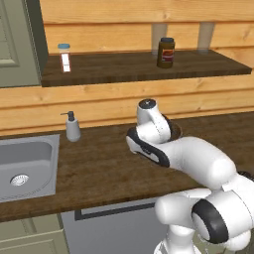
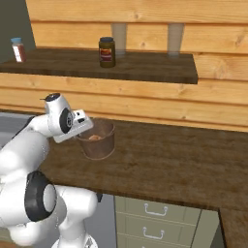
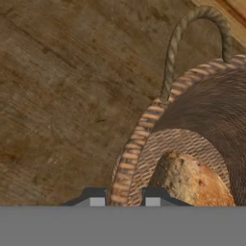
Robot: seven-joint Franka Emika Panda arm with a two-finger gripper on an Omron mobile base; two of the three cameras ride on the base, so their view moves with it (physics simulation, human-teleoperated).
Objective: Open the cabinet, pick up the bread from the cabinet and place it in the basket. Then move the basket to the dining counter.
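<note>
The brown woven basket (image 2: 99, 145) stands on the dark wood counter (image 2: 160, 160) below the wall shelf, and the golden-brown bread (image 2: 95, 137) lies inside it. In the hand view the bread (image 3: 187, 180) rests on the basket's woven floor, and the basket's rim (image 3: 139, 129) runs down between my fingertips. My gripper (image 3: 124, 201) is shut on that rim at the basket's left side. A rope loop (image 3: 192, 29) stands up from the far rim. The cabinet's door (image 1: 17, 44) is shut at the left, beside the open dark wall shelf (image 1: 139, 67). The dining counter is out of view.
A dark jar (image 1: 166, 52) and a small blue-capped bottle (image 1: 65, 57) stand on the wall shelf. A soap dispenser (image 1: 73, 127) sits beside the steel sink (image 1: 25, 168) at the left. Grey-green drawers (image 2: 155, 218) lie under the counter.
</note>
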